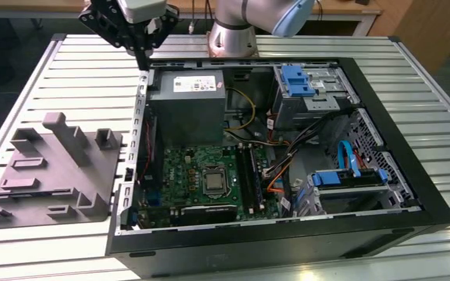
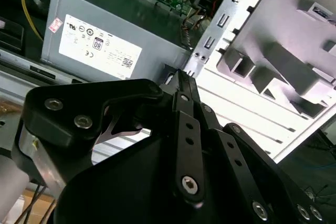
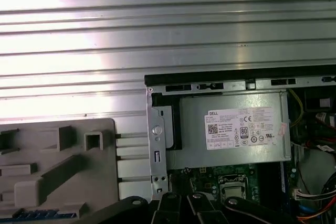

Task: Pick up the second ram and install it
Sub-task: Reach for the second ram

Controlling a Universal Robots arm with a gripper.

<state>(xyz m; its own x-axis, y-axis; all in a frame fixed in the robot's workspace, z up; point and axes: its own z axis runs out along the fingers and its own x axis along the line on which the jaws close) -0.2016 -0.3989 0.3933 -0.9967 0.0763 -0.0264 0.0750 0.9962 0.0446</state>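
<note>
Gripper (image 1: 142, 64) hangs over the case (image 1: 428, 196) corner by the grey power supply (image 1: 187, 108), fingers (image 2: 181, 85) pinched together on nothing I can see; it wants them parted and squared lengthwise to the second ram.

Lab — slatted aluminium bench (image 1: 68, 64), robot arm (image 1: 241, 23)

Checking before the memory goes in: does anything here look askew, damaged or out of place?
Nothing stands out. The computer case lies open on the table, the grey holder sits flat beside it, and the gripper hangs over the case's corner by the power supply. Cables inside run loose, not visibly damaged.
</note>
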